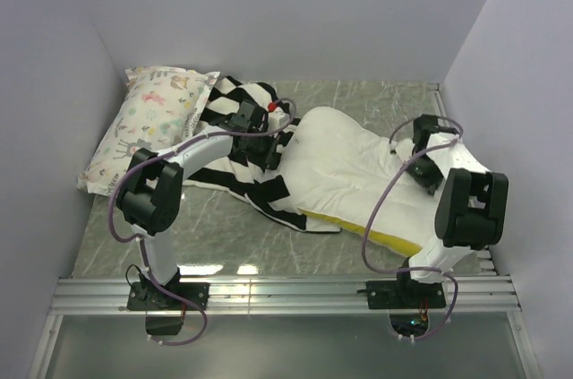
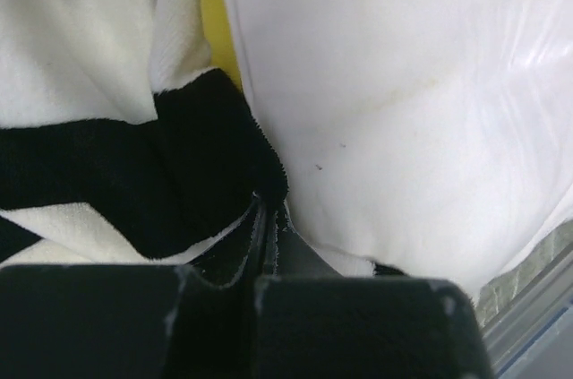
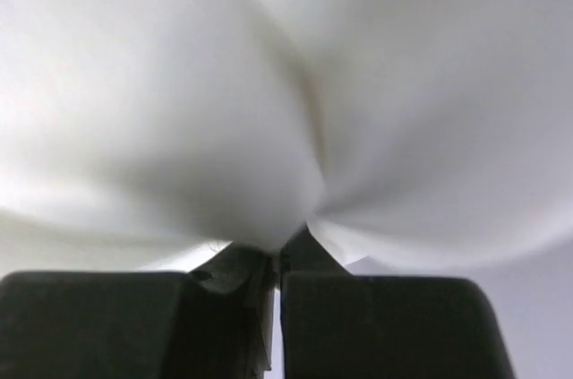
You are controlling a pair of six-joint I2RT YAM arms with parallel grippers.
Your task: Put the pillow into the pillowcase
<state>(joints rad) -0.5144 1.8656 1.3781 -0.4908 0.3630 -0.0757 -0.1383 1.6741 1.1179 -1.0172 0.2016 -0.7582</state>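
Note:
The cream-white pillow (image 1: 358, 177) with a yellow band along its near edge lies across the middle and right of the table. Its far-left end sits in the mouth of the black and white striped pillowcase (image 1: 235, 99), which is bunched at the back left. My left gripper (image 1: 271, 148) is shut on the pillowcase edge (image 2: 206, 146), right beside the pillow (image 2: 403, 83). My right gripper (image 1: 414, 164) is shut on the pillow's fabric (image 3: 269, 110) near its right side; pinched cloth fills that wrist view.
A smaller pastel-print pillow (image 1: 152, 124) lies at the far left against the wall. Walls enclose the left, back and right. A metal rail (image 1: 286, 294) runs along the near edge.

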